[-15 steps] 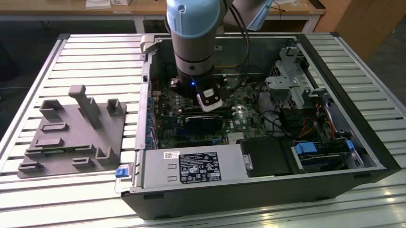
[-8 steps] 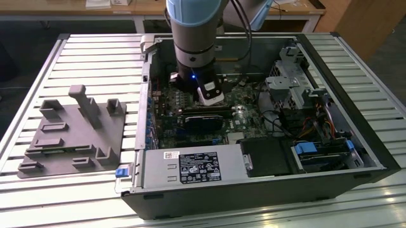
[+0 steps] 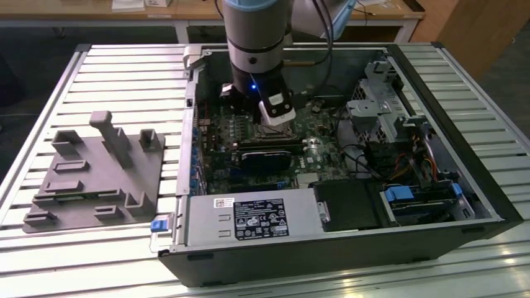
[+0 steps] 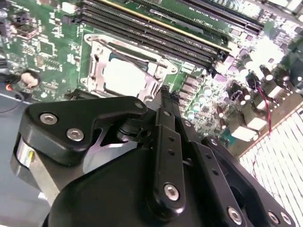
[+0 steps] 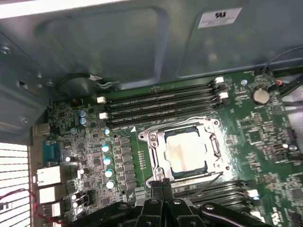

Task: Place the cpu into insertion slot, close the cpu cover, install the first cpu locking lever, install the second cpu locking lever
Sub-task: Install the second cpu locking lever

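1. Motherboard (image 3: pixel 265 146) lies flat in the opened computer case (image 3: pixel 431 124) in the exterior view, so we reach it from above; our arm (image 3: pixel 257 43) hangs straight down into the case with the gripper (image 3: pixel 277 121) low over the socket area, which it hides. A grey fixture block (image 3: pixel 95 174) sits on the slatted table (image 3: pixel 124 68) at the exterior view's left
2. In the second wrist view, the gripper's (image 4: pixel 164 94) fingers are pressed together and hold nothing; their tip sits at the rim of the insertion slot (image 4: pixel 125 66). The cpu (image 4: pixel 124 75) rests inside the slot, its pale face showing through the cpu cover (image 4: pixel 97 61)
3. In the first wrist view, the cpu (image 5: pixel 185 155) lies seated in the insertion slot (image 5: pixel 185 151), and the cpu cover (image 5: pixel 156 142) seems folded down around it. The closed gripper (image 5: pixel 163 183) hovers at the socket edge beside the memory slots (image 5: pixel 161 101)
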Controlling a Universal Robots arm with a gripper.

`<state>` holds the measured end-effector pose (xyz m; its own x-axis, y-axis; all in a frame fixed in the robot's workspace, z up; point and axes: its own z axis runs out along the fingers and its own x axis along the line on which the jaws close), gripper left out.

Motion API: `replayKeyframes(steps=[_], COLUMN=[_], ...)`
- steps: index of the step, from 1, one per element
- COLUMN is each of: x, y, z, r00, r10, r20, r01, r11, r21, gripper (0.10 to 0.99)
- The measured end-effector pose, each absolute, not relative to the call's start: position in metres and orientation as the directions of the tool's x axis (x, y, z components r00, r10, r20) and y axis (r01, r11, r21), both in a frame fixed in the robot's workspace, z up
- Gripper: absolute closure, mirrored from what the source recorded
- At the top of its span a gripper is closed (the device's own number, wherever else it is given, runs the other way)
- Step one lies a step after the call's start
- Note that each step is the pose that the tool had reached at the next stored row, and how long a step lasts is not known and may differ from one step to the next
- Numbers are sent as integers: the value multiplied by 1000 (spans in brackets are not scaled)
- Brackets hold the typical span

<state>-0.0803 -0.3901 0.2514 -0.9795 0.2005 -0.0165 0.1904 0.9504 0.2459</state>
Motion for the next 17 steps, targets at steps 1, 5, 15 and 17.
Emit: replayKeyframes(steps=[1, 5, 15, 17], x=[-80, -77, -66, -65], y=[-390, -390, -391, -392], z=[254, 260, 259, 257], r00=[-980, -980, -978, -978], r10=[201, 200, 206, 207], r20=[-17, -21, -22, -22], r01=[190, 191, 197, 198], r11=[951, 956, 959, 958], r21=[244, 222, 205, 205], gripper=[980, 980, 980, 980])
